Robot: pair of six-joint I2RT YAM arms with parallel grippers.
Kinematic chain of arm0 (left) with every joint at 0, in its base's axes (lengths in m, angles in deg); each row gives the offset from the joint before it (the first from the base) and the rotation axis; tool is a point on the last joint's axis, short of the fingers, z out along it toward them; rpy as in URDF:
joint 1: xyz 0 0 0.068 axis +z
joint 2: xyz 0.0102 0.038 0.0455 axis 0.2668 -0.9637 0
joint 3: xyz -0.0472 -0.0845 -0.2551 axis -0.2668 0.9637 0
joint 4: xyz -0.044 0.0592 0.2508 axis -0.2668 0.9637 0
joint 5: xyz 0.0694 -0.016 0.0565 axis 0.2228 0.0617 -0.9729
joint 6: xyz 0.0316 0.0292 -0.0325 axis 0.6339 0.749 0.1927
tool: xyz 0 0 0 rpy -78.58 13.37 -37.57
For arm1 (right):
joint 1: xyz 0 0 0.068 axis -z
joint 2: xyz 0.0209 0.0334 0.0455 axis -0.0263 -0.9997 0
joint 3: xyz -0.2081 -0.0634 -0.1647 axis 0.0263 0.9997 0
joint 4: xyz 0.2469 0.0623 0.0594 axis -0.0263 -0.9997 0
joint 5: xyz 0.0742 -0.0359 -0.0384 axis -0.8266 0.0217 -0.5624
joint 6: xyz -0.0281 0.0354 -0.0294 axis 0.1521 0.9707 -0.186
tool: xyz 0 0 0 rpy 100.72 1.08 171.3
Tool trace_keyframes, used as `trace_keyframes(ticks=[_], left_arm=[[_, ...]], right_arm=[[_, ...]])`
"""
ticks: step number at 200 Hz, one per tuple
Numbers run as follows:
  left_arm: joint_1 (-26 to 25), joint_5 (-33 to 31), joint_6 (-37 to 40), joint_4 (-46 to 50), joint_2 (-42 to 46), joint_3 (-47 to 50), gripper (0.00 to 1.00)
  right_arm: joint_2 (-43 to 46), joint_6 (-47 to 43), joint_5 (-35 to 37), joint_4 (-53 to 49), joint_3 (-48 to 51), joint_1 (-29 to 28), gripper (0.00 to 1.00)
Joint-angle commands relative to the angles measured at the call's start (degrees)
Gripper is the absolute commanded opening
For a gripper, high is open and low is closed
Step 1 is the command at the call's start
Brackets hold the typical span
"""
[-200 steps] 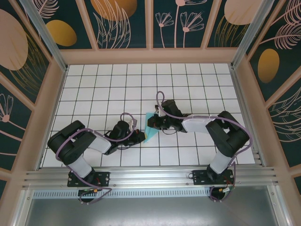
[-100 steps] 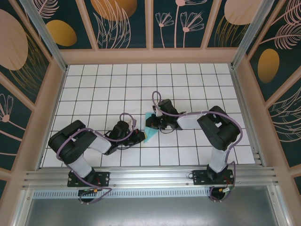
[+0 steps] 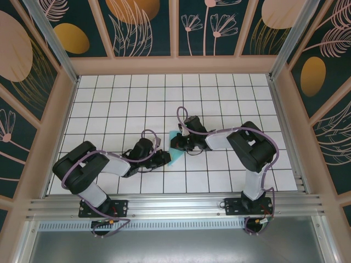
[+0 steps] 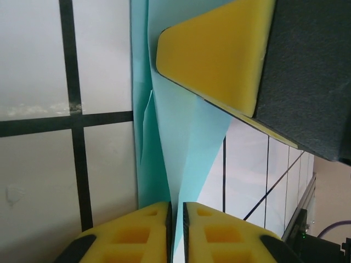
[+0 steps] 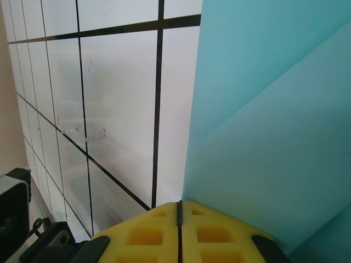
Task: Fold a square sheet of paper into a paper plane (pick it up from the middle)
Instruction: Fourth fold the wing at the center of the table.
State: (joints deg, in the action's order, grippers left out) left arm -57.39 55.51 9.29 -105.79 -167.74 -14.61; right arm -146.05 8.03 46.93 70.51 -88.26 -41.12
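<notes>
Here, I noted both grippers closed on the paper sheet (image 4: 175, 142) at table centre. Its long axis ran roughly 12-to-6 o'clock, with the left gripper (image 4: 176, 219) at the 6 o'clock end and the right gripper (image 5: 179, 219) toward 12.

I've got the white tiled table (image 3: 109, 104) up, black grid lines running across it. The folded turquoise sheet of paper (image 3: 176, 156) sits near its middle. I can't tell whether it touches.
</notes>
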Motion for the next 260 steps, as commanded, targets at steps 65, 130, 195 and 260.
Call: trace_keyframes(ticks=[65, 130, 195, 260], left_arm=[[-0.27, -1.91, 2.35, 7.72, 0.52, 0.94, 0.0], [-0.19, -9.6, 2.78, 16.38, 14.3, 2.28, 0.2], [-0.2, -4.67, 3.66, 14.13, 16.31, -1.59, 0.05], [-0.22, 3.86, 6.51, 9.6, 4.86, -7.78, 0.01]], right_arm=[[-1.89, -1.84, 0.09, 0.51, -0.75, 0.53, 0.1], [-3.2, -3.03, 0.5, -1.95, -1.08, 0.68, 0.1], [-2.84, -2.68, 0.18, -1.49, -0.83, 0.7, 0.1], [-3.12, -2.39, -0.08, -1.18, -0.99, 0.68, 0.1]])
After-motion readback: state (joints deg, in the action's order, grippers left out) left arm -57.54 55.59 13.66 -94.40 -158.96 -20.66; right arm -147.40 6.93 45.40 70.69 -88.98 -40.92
